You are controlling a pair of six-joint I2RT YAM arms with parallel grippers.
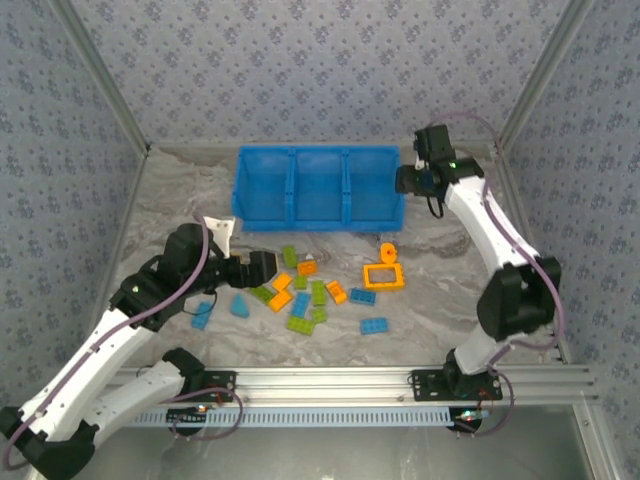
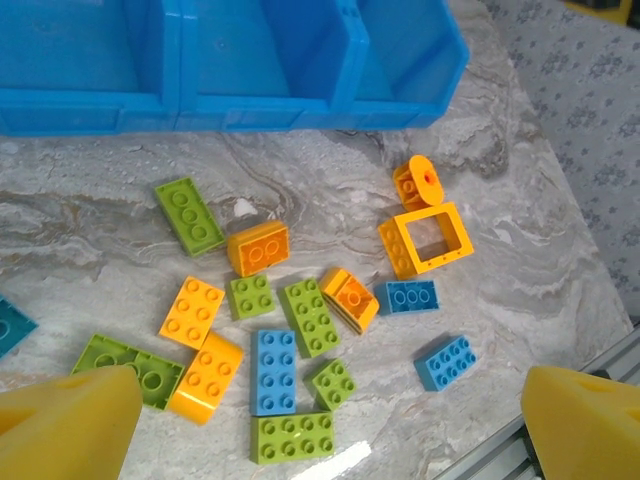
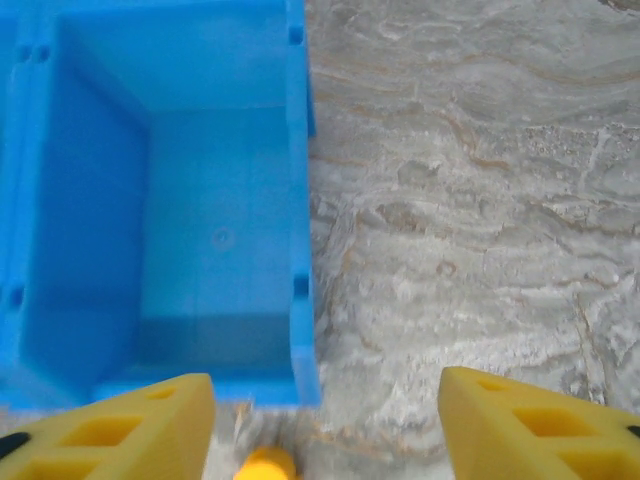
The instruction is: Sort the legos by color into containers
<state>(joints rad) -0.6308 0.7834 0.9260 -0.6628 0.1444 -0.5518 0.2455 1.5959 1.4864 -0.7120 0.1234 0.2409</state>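
Several legos in orange, lime green and blue lie scattered on the marble table, among them an orange frame (image 2: 427, 240), an orange round piece (image 2: 417, 182) and a long blue brick (image 2: 274, 371). My left gripper (image 2: 330, 388) hangs open above the left side of this pile (image 1: 300, 295), its yellow fingertips wide apart with nothing between them. The blue bin (image 1: 320, 222) with three containers stands at the back. My right gripper (image 1: 408, 180) is open over the bin's right end. Its view looks into the right compartment (image 3: 200, 250), where I see no brick.
Two teal bricks (image 1: 203, 315) lie apart to the left, under the left arm. A blurred orange piece (image 3: 265, 465) shows on the table just outside the bin's near wall. Bare marble (image 3: 470, 230) lies right of the bin. A metal rail (image 1: 350, 380) edges the front.
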